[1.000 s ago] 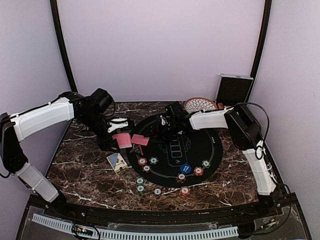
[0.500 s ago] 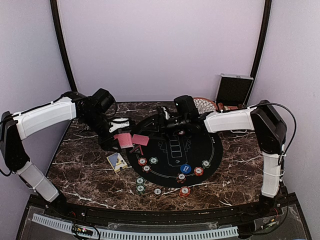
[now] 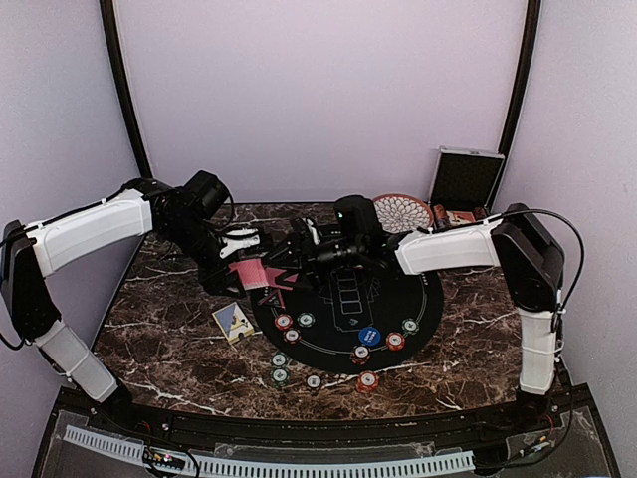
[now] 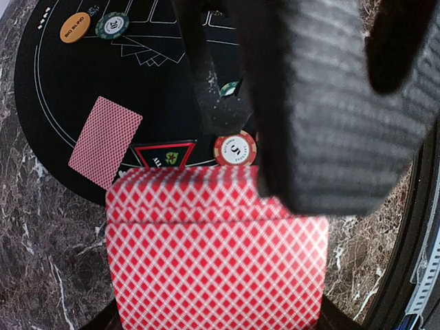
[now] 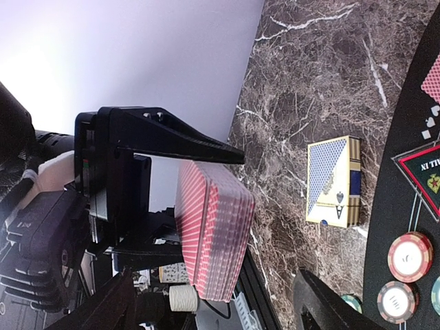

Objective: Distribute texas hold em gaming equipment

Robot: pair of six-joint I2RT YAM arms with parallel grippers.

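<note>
Clenched tight, my left pincer [image 3: 243, 263] grips a deck [image 4: 216, 254] of red-backed cards and holds it above the left part of the marble table [image 3: 164, 339], just beside the left edge of the round black mat [image 3: 403, 294]. My right arm reaches across the far side of the mat, and my right pincer [image 5: 214, 280] hangs released beside the deck, its two fingers spread wide, one on each side of the deck's edge with a gap on both sides. One card [image 4: 105, 141] lies face down on the left part of the mat, apart from the deck. Red, green and white chips [image 3: 284, 322] are scattered along the near arc of the mat, and a few more rest on the marble just nearer than it. The blue button [image 3: 369, 336] sits among those on the near part of the mat. My left wrist view also shows an orange button [image 4: 75, 29] on the mat, just beside a green chip. A blue and gold card box [image 5: 333, 180] lies flat on the marble, nearer than the deck. At the far right stand a patterned bowl [image 3: 400, 209] and an open case [image 3: 465, 179].
</note>
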